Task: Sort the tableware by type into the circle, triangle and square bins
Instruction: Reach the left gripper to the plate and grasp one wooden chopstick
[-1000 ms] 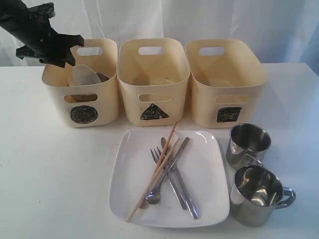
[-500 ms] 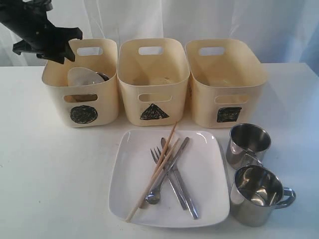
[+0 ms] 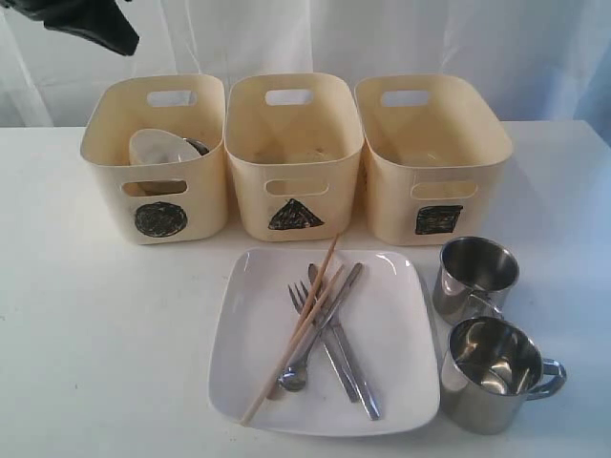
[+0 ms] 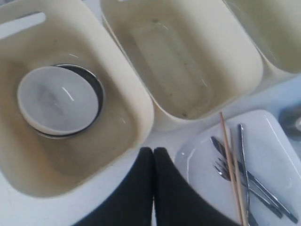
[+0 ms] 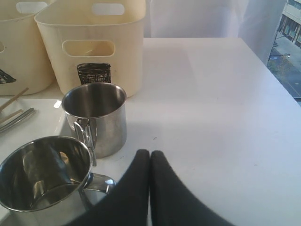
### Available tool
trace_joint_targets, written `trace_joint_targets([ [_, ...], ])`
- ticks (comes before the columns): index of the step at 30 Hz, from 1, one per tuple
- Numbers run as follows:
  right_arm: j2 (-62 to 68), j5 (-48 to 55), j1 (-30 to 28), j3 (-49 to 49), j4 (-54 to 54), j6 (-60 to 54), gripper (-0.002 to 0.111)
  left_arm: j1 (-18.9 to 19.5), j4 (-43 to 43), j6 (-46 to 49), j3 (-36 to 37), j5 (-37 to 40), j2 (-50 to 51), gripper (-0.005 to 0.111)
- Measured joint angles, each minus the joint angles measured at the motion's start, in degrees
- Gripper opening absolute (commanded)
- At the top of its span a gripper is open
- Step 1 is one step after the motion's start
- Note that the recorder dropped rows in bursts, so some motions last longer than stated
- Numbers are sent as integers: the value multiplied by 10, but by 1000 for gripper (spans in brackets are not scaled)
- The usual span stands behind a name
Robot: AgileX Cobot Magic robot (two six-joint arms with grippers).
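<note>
A white bowl (image 3: 162, 148) lies nested in a steel bowl (image 4: 96, 84) inside the circle bin (image 3: 158, 205). My left gripper (image 4: 153, 150) is shut and empty, raised high above that bin's left corner (image 3: 119, 38). The large white square plate (image 3: 258, 324) in front of the bins carries wooden chopsticks (image 3: 296, 324), a fork (image 3: 299, 298), a spoon (image 3: 292, 379) and knives (image 3: 348, 358). Two steel mugs (image 3: 474, 279) (image 3: 492, 375) stand to the right of the plate. My right gripper (image 5: 149, 153) is shut and empty, just right of the mugs (image 5: 96, 117), outside the exterior view.
The triangle bin (image 3: 294, 191) and square bin (image 3: 434, 191) stand in a row right of the circle bin and hold no tableware. The white table (image 3: 95, 334) extends left of the plate. A white curtain hangs behind the bins.
My left gripper has lifted up and away from the circle bin's rim toward the top left corner. The white bowl stays in the bin. Nothing else moved.
</note>
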Motion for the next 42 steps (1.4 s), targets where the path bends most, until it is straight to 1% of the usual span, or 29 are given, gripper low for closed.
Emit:
trace_joint_targets([
  [4, 0, 0, 0, 0, 0, 0, 0, -43, -5, 22, 120, -33, -71, 0],
  [6, 0, 0, 0, 0, 0, 0, 0, -60, -15, 35, 170, -30, -97, 0],
  [9, 0, 0, 0, 0, 0, 0, 0, -75, -53, 56, 213, -4, -106, 0],
  [11, 0, 0, 0, 0, 0, 0, 0, -85, -88, 78, 245, -1, -105, 0],
  [14, 0, 0, 0, 0, 0, 0, 0, -101, -127, 99, 281, -15, -97, 0],
  [16, 0, 0, 0, 0, 0, 0, 0, -107, -136, 102, 298, -31, -88, 0],
  [20, 0, 0, 0, 0, 0, 0, 0, -122, -141, 110, 310, -62, -56, 0],
  [24, 0, 0, 0, 0, 0, 0, 0, -139, -154, 128, 310, -73, -22, 1],
  [26, 0, 0, 0, 0, 0, 0, 0, -151, -158, 134, 310, -76, -3, 8],
  [30, 0, 0, 0, 0, 0, 0, 0, -177, -163, 146, 310, -76, 31, 28],
  [33, 0, 0, 0, 0, 0, 0, 0, -193, -164, 147, 310, -76, 55, 37],
  [35, 0, 0, 0, 0, 0, 0, 0, -197, -164, 148, 310, -77, 68, 39],
  [42, 0, 0, 0, 0, 0, 0, 0, -199, -163, 148, 310, -78, 109, 39],
])
